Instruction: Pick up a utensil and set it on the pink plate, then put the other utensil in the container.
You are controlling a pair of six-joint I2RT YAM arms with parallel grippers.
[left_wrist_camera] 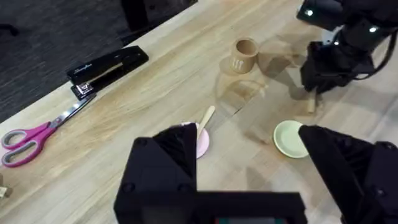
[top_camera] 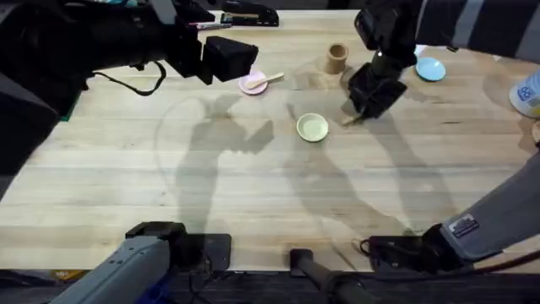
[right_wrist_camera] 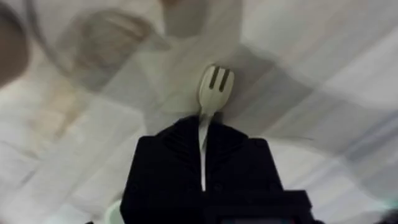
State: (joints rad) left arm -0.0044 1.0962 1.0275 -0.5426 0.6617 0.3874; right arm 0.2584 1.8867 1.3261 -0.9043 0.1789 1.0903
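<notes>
1. Nearest the overhead camera, along the bottom edge, sit the two arm bases, the left one grey and the right one dark with cables.
2. The left arm rises large and dark across the upper left of the overhead view. Its gripper (top_camera: pixel 229 59) hangs just beside the pink plate, above the table. In the left wrist view its two black fingers (left_wrist_camera: pixel 163 168) stand spread apart with nothing between them.
3. The pink plate (top_camera: pixel 251 84) lies on the far half of the wooden table (top_camera: pixel 253 186), left of centre.
4. The wooden spoon (top_camera: pixel 266 81) rests on the pink plate, its bowl on the plate and its handle sticking out over the rim toward the cup.
5. The tan cup (top_camera: pixel 337 58) stands upright beyond and to the right of the pink plate, apart from it.
6. The right gripper (top_camera: pixel 364 108) is down by the table, to the right of the cup and a small yellow plate (top_camera: pixel 312 127).
7. In the right wrist view its black fingers are pressed together on the handle of the wooden fork (right_wrist_camera: pixel 213 87), whose prongs point away past the fingertips.
8. A blue plate (top_camera: pixel 430 69) lies to the right of the right gripper.
9. A black stapler (left_wrist_camera: pixel 109 70) and pink-handled scissors (left_wrist_camera: pixel 37 137) lie near the table's far left edge.
</notes>
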